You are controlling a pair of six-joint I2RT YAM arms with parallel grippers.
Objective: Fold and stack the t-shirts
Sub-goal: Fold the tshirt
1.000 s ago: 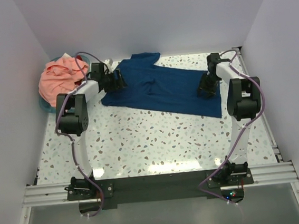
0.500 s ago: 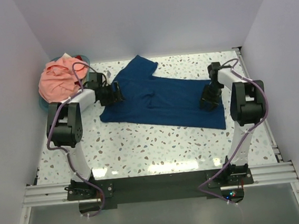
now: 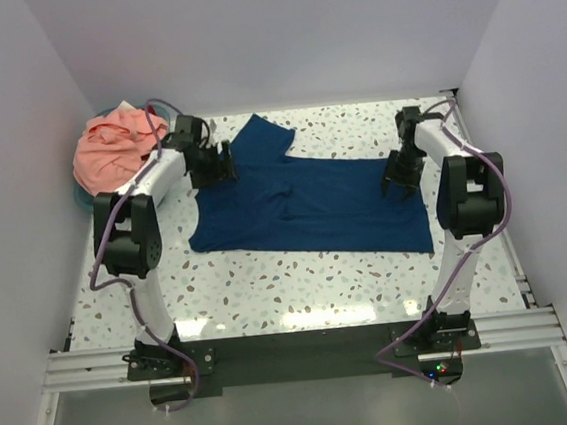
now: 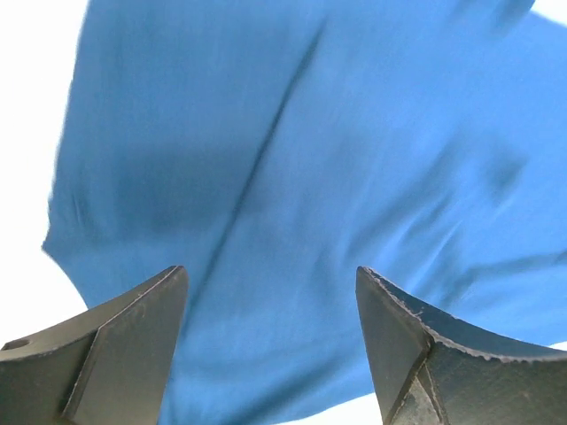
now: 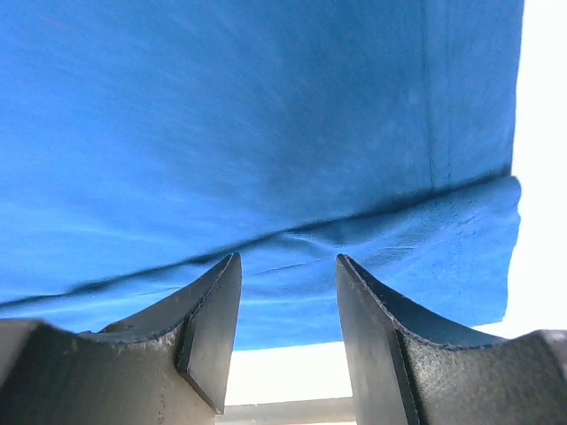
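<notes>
The navy blue t-shirt (image 3: 308,205) lies spread nearly flat across the middle of the table, one sleeve pointing to the far side; no print shows. My left gripper (image 3: 214,166) hovers open over its left edge, with blue cloth (image 4: 292,159) below the jaws (image 4: 269,269) and nothing between them. My right gripper (image 3: 398,175) hovers open over the shirt's right end, above a fold near the hem (image 5: 372,239), and its jaws (image 5: 288,258) are empty. The salmon-pink t-shirt (image 3: 112,149) lies bunched in the basket at the far left.
The round teal basket (image 3: 82,200) stands in the far left corner against the wall. White walls close in the table on three sides. Bare speckled tabletop (image 3: 300,281) lies between the shirt and the arm bases.
The navy shirt was drawn toward the near side and now lies flatter and wider. Both grippers have come off the cloth and moved slightly back toward the far side.
</notes>
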